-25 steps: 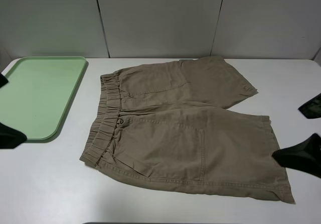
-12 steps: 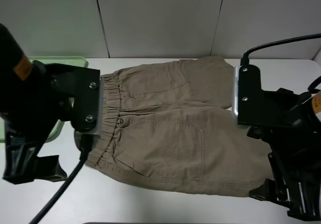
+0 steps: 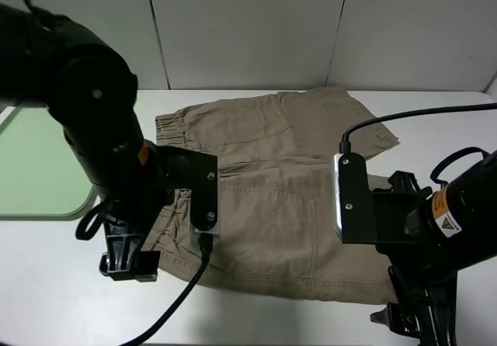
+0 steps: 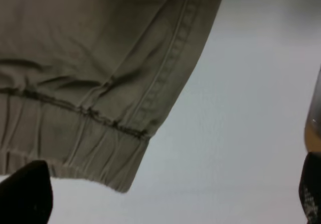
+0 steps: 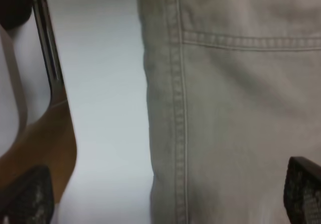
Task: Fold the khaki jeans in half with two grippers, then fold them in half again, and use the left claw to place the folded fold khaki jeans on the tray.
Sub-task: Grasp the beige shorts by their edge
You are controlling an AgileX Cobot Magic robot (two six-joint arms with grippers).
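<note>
**A:** Where are the khaki jeans [image 3: 287,183] lying?

**B:** They are lying flat and unfolded across the middle of the table [image 3: 46,299]. The waistband is pointing toward the left edge and the legs toward the right edge. The tray [image 3: 39,160] is sitting bare at the left edge, and the left arm is hiding the strip between it and the waistband.

**A:** What are the two grippers doing?

**B:** The left claw [image 3: 128,264] is hanging over the near waistband corner [image 4: 120,179]. The right gripper [image 3: 411,323] is hanging over the near leg's long side edge, close to the table's front edge. Both are standing with fingers spread wide and are gripping nothing.

**A:** Why those two spots?

**B:** I am reading them as two spots along the near long side. Pinching both would let the arms carry that side over to the far one together, keeping the cloth taut for the first fold.

**A:** Are the wrist cameras bearing that out?

**B:** Largely. In the left wrist view the waistband corner is sitting nearer one of the left fingers [image 4: 25,194], with bare table filling the rest of the gap. In the right wrist view the stitched side edge is running between the right fingers [image 5: 303,189], with cloth on one side and table on the other.

**A:** What are you worrying about?

**B:** The gathered elastic is looking bulky, so the left claw may need a deep bite. A shallow pinch at the side edge could lift only the top layer.
</note>
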